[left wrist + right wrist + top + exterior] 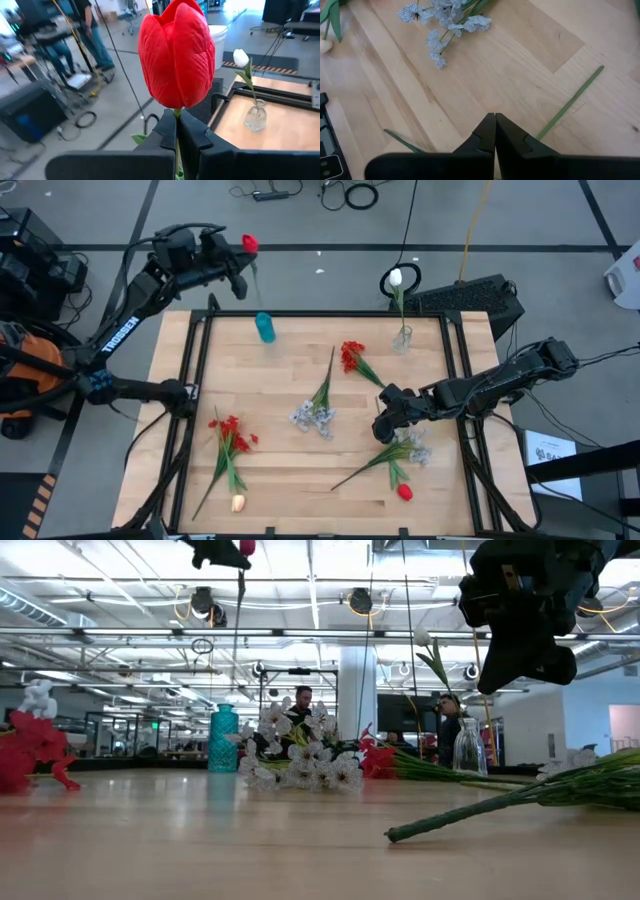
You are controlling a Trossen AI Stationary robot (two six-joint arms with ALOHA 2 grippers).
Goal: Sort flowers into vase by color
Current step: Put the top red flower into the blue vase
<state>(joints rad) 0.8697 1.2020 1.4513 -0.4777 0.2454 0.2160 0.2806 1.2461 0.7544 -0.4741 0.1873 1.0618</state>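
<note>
We see a pale wood table framed by black rails, in a large bright hall with people beyond. From table centre, the teal vase stands at eleven o'clock and the glass vase, holding a white tulip, at one. The left gripper, past the far edge at eleven, is clamped on a red tulip, stem vertical, bud up. The right gripper, fingers pressed together and empty, hovers at four above a white spray. Loose flowers lie flat, stems mostly running diagonally: red blooms at nine, another spray centrally. Bare wood remains along the near edge.
</note>
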